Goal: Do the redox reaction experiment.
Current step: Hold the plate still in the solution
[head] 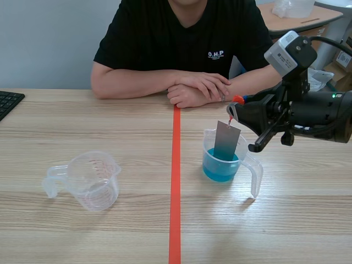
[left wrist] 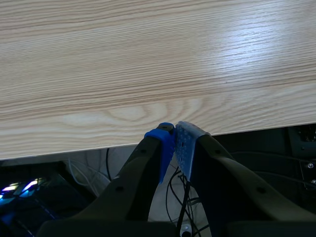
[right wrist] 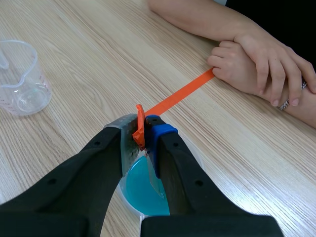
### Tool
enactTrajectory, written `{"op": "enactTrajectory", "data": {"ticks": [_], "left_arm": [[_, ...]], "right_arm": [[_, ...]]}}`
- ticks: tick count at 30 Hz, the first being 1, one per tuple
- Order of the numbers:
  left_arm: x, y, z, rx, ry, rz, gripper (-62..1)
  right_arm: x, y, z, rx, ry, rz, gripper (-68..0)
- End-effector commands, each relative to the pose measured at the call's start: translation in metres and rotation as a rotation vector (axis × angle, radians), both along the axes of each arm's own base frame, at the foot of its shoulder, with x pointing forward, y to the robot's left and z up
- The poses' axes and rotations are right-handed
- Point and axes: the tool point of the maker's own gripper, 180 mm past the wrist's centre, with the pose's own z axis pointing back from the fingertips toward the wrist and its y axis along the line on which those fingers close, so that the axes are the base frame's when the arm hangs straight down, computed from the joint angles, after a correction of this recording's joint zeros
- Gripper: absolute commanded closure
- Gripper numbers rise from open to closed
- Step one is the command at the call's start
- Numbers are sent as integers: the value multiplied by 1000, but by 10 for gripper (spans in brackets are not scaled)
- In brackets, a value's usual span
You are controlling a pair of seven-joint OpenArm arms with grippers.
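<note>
A grey metal sheet (head: pixel 227 141) hangs upright with its lower end in the blue liquid of a clear measuring cup (head: pixel 221 165), just right of the tape line. My right gripper (head: pixel 232 113) is shut on the orange-red tab (right wrist: pixel 140 129) at the sheet's top, directly above the cup. In the right wrist view the blue liquid (right wrist: pixel 143 192) shows under the fingers, with the sheet (right wrist: pixel 154 175) between them. An empty clear measuring cup (head: pixel 93 180) stands on the left side. My left gripper (left wrist: pixel 174 133) is shut on nothing, over the table's near edge.
A person sits across the table with folded hands (head: pixel 198 88) resting near the far end of the tape line, close to my right gripper. A black keyboard (head: pixel 8 102) lies at the left edge. The second cup (right wrist: pixel 19 79) is well off to one side of the right gripper.
</note>
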Motion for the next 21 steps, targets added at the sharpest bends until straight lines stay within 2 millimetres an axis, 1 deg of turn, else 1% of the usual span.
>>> {"op": "enactTrajectory", "data": {"ticks": [1,21], "left_arm": [[4,-1,4,-6,-20,-5,-49],[4,-1,4,-6,-21,-5,-49]], "right_arm": [[4,-3,5,-17,-21,2,-13],[4,-4,4,-29,-23,2,-13]]}}
